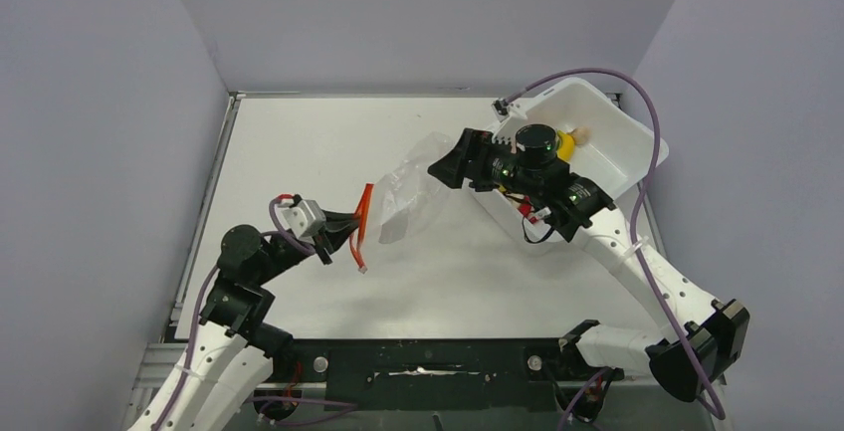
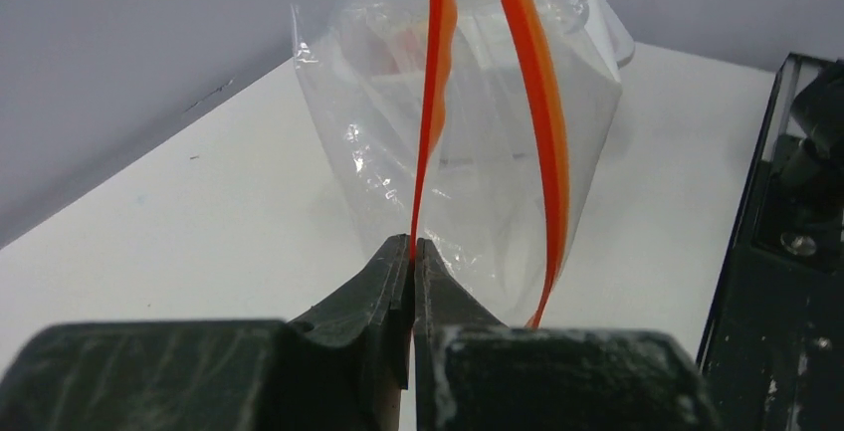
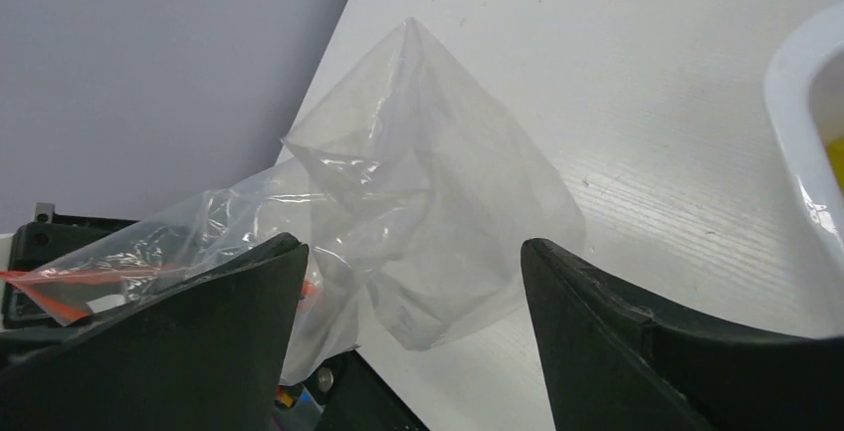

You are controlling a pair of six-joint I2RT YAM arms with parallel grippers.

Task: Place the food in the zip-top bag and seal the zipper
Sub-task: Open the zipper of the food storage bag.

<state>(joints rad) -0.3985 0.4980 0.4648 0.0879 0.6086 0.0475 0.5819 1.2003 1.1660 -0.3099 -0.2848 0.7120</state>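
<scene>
Ok: zip-top bag (image 1: 413, 192) mid-table, mouth parted | left gripper (image 2: 412, 248) pinched on one zipper (image 2: 435, 103) lip | right gripper (image 3: 413, 247) wide, empty, at closed end | film looks light, floppy, slick: hold the stiffer strip | yellow food (image 1: 565, 144) in bin (image 1: 609, 117)

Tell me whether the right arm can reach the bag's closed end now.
Probably yes: the right gripper faces the bag with jaws open and nothing between them; the left gripper only pinches the zipper at the opposite end.
</scene>
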